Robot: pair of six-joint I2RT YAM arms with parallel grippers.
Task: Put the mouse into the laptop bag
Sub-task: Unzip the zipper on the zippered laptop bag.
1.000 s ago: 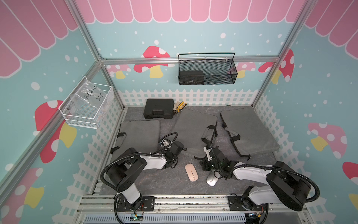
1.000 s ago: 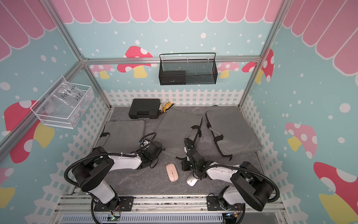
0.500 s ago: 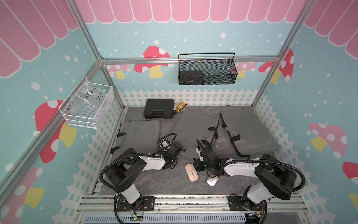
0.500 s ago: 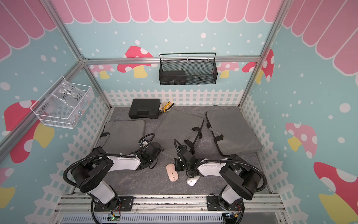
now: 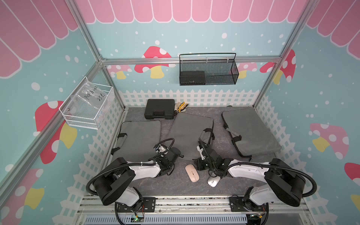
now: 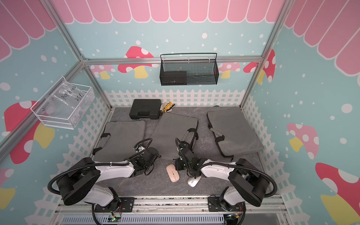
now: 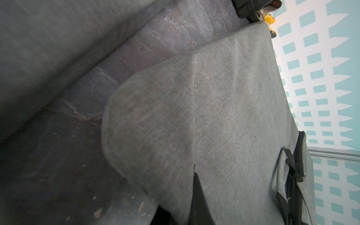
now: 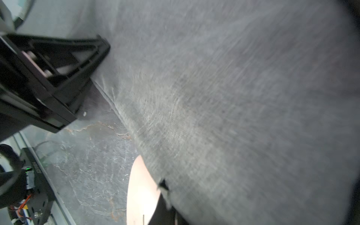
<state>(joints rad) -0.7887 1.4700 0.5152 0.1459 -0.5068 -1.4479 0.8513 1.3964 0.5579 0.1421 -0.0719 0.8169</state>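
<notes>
Three grey laptop bags lie on the mat. Both grippers are at the near edge of the middle laptop bag (image 5: 191, 132) (image 6: 175, 130). My left gripper (image 5: 181, 155) (image 7: 187, 187) is shut, pinching the bag's fabric (image 7: 214, 116) at its near left corner. My right gripper (image 5: 196, 160) (image 8: 167, 202) is shut on the bag's edge (image 8: 233, 97) close beside it. A pink mouse (image 5: 192, 172) (image 6: 172, 173) (image 8: 140, 191) lies on the mat just in front of the right gripper. A silver mouse (image 5: 213, 181) (image 6: 193, 181) lies partly under the right arm.
Other grey bags lie at the left (image 5: 140, 136) and the right (image 5: 251, 130). A black case (image 5: 159, 111) and gloves (image 5: 181, 107) sit by the back fence. A black wire basket (image 5: 207, 70) and a white basket (image 5: 87, 107) hang on the walls.
My right gripper has slid to the left along the middle bag's near edge, ending close to the left gripper and above the pink mouse. The left arm has also moved a little, to the left and toward the near side.
</notes>
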